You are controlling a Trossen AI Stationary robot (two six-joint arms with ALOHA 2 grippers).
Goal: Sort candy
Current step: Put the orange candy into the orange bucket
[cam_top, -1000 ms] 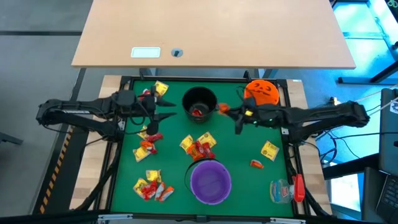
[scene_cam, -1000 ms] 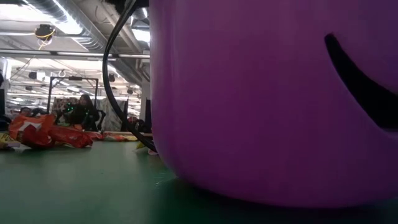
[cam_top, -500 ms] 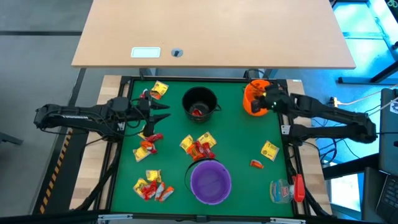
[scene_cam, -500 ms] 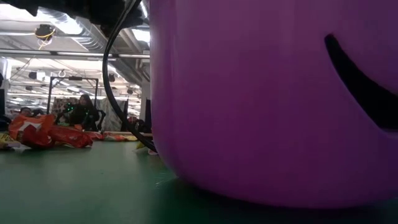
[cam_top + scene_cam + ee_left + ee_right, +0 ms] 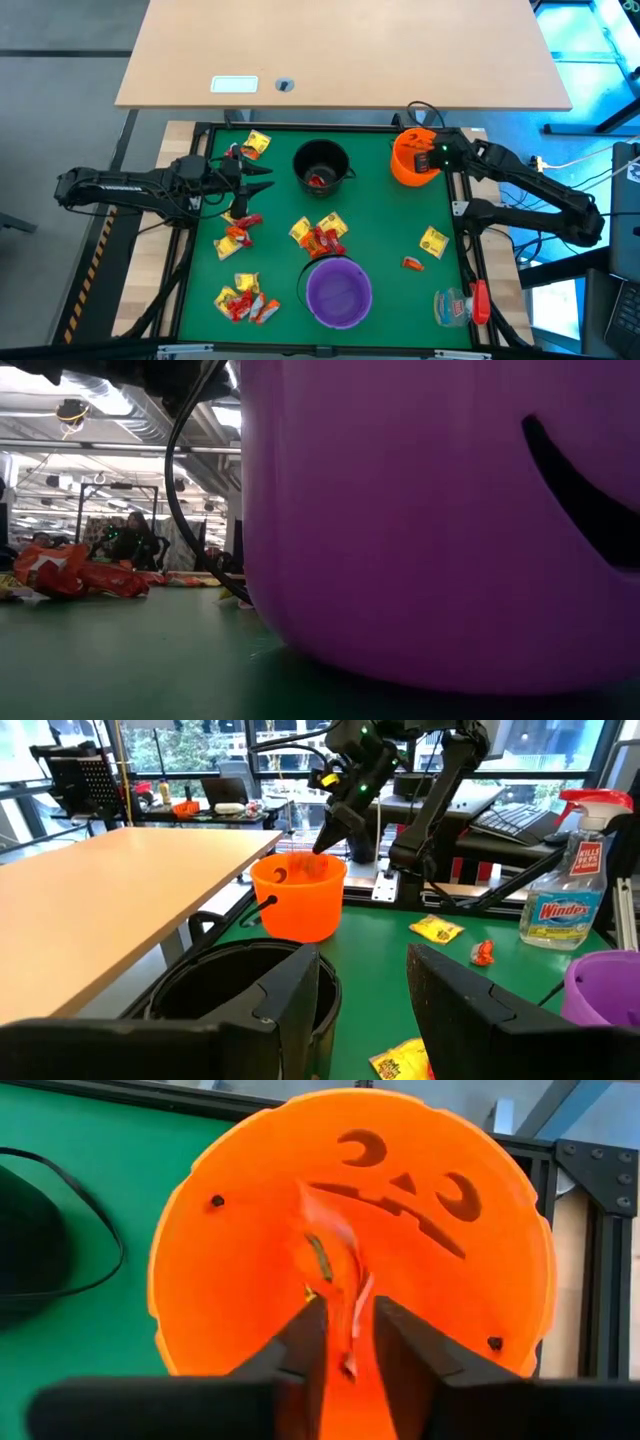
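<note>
I have the right gripper (image 5: 348, 1342) poised over the orange bucket (image 5: 412, 160), its fingers parted only narrowly with an orange-wrapped candy (image 5: 335, 1275) blurred between them, apparently dropping into that bucket. The left gripper (image 5: 262, 179) waits beside the black bucket (image 5: 321, 165), jaws moderately apart and empty. More sweets (image 5: 318, 236) lie well short of the orange bucket, near the purple bucket (image 5: 338, 292).

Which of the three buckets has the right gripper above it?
The orange bucket at the mat's far right corner: the right gripper hangs over its open mouth. The black bucket and purple bucket have no gripper above them.
</note>
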